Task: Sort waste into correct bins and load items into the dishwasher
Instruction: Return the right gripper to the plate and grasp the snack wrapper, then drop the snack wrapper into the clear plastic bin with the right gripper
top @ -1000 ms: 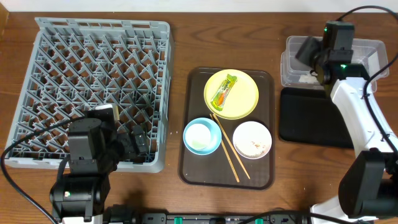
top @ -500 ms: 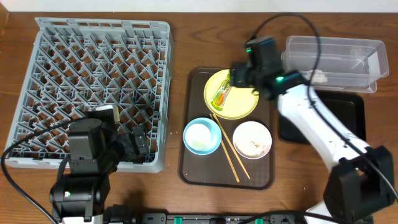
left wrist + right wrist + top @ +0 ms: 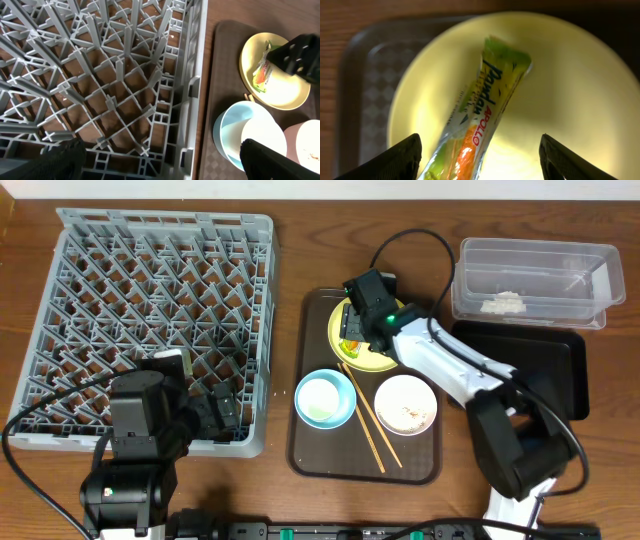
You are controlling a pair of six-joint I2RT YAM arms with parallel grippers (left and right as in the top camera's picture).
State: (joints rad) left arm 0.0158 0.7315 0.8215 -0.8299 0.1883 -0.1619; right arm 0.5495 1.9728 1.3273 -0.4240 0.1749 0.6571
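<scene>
Yellow-green printed wrapper (image 3: pixel 480 117), marked "Pandan" and "Apollo", lies lengthwise on the round yellow plate (image 3: pixel 570 100), which sits at the end of the brown serving tray (image 3: pixel 310 452) farthest from the robot. The right gripper (image 3: pixel 481 159) hovers directly above the plate, its dark fingers (image 3: pixel 402 157) spread wide to either side of the wrapper and gripping nothing.

On the same tray, nearer the robot, a light blue bowl (image 3: pixel 325 398) and a white bowl (image 3: pixel 405 403) stand side by side, with two thin wooden chopsticks (image 3: pixel 368 420) lying diagonally between them.

To the right on the wooden counter (image 3: pixel 290 240), a clear plastic rectangular tub (image 3: pixel 530 275) holds a small heap of pale rice-like crumbs (image 3: pixel 503 303); a shallow black rectangular tray (image 3: pixel 520 370) lies just in front of it.

The left gripper (image 3: pixel 167 161) hangs over the near right corner of the large grey plastic dish rack (image 3: pixel 150 310), its fingers (image 3: pixel 280 160) also apart and empty above the lattice of pegs.
</scene>
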